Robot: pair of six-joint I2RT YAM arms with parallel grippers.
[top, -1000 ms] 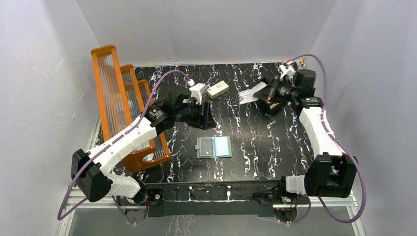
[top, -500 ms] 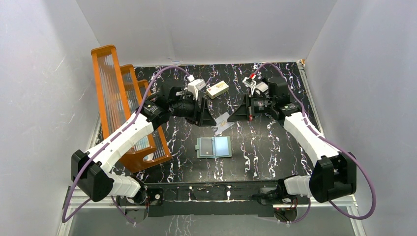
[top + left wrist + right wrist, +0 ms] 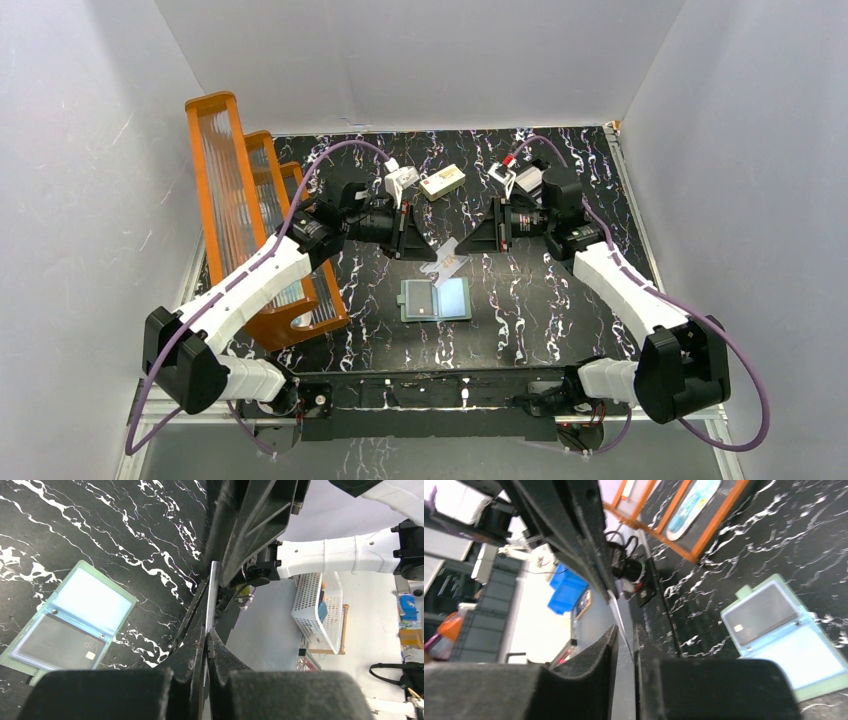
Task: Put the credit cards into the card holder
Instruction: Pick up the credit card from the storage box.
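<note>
Top external view: a thin whitish rectangular plastic credit card [image 3: 447, 262] is held in the air between the two arms, over the black white-veined bench [image 3: 540, 300], and is seen just beyond the far edge of the card holder [image 3: 436, 298]. This small grey-green folding wallet is laid open and flat near the middle of the bench, its pale blue shiny lining turned up. A second card [image 3: 65, 645] with a small chip is seen tucked behind the clear pocket of one half. The left gripper [image 3: 428, 252] is closed tight on one end of the raised credit card; in the left wrist view the card is shown edge-on, pinched between the two black fingers [image 3: 192, 645]. The right gripper [image 3: 625, 630] is met at the opposite end, tip to tip with the left one. Its fingers are set a narrow gap apart with the card's edge lying in that gap, and whether the pads press on it cannot be told. A thick cream rectangular block [image 3: 442, 181] is left at the far side of the bench, well apart from the wallet. An orange-framed rack with clear ribbed panels [image 3: 230, 180] is stood along the left side.
</note>
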